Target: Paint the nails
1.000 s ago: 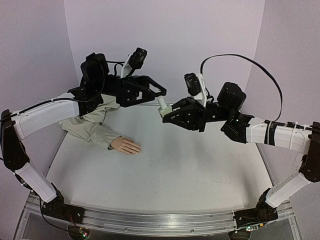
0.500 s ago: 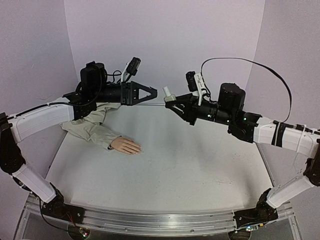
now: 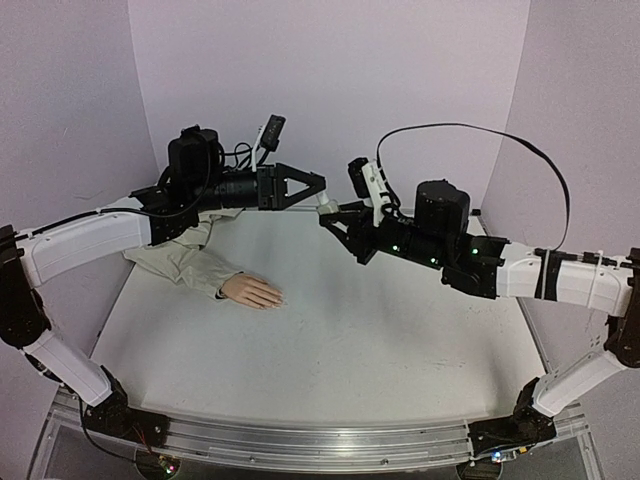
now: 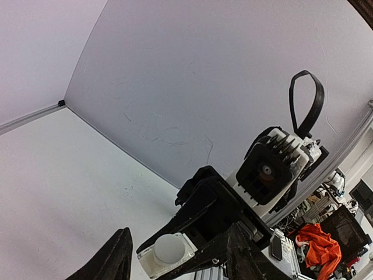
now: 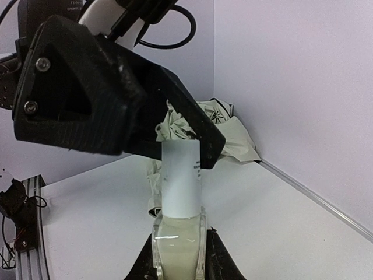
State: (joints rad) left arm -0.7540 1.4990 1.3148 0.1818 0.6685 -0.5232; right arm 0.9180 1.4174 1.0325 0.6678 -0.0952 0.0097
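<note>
The nails [image 3: 277, 299] are found at the fingertips of the mannequin hand [image 3: 252, 291], which is laid flat on the table [image 3: 380, 350], its beige sleeve [image 3: 185, 262] trailing off to the left. Up and to the right of the mannequin hand, a small bottle [image 5: 178, 251] is pinched at its base by the right gripper [image 3: 338, 216] and held in the air. Its white cap [image 5: 180, 175] is flanked by the spread fingers of the left gripper [image 3: 318, 190]; whether they touch it cannot be told.

Top view overlooks table [image 3: 350, 330]; wrist views share bottle [image 5: 179, 175], close.
</note>
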